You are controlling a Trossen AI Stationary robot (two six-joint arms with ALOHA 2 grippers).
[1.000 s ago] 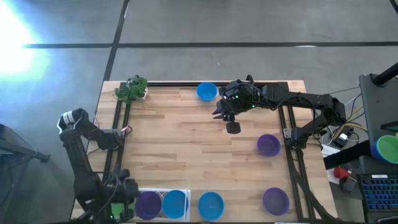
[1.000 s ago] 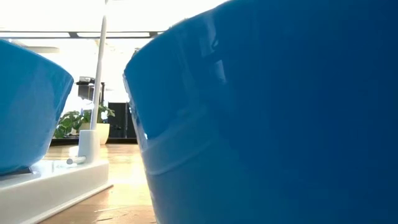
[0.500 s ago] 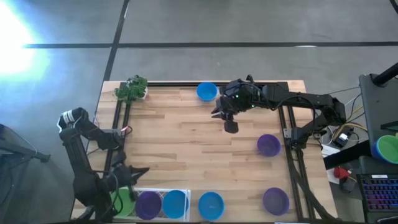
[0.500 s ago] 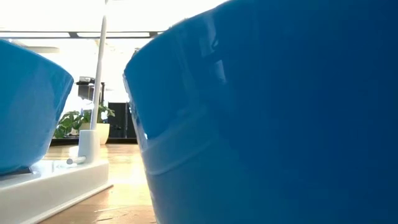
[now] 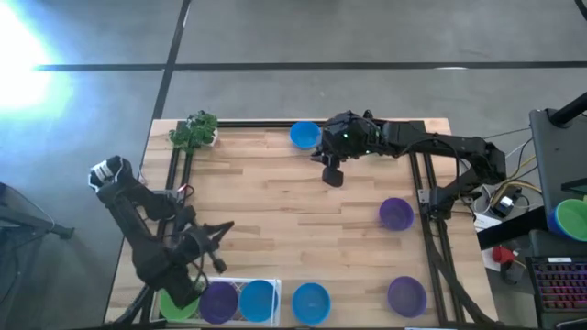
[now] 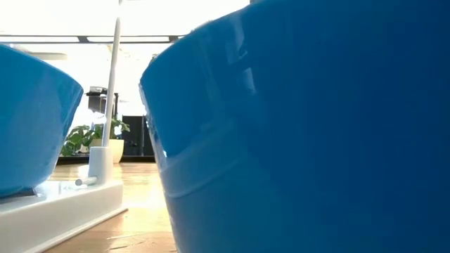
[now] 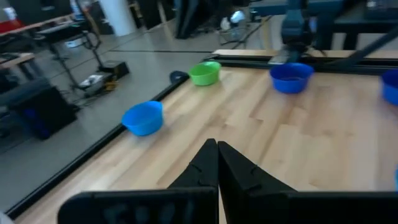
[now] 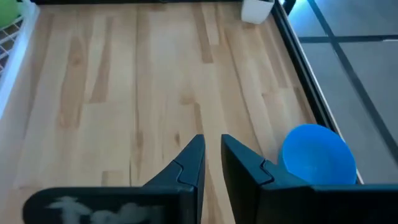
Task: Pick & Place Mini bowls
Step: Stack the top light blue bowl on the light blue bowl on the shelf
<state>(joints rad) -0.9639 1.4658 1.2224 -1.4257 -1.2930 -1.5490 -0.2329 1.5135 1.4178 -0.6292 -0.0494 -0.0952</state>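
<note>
Dark, wedge-shaped fingers of the right gripper (image 8: 211, 155) stand a narrow slit apart, holding nothing, above pale wood-grain planks at the far side of the table (image 5: 275, 220). Just beside it sits a smooth round blue mini bowl (image 8: 318, 155). Two glossy purple mini bowls (image 5: 396, 214) lie well apart down the right side. Over by the near left corner, the left gripper (image 7: 217, 163) is pinched shut and empty, near the white mesh tray (image 5: 240, 284) holding a purple and a blue bowl, with a green one in it too.
</note>
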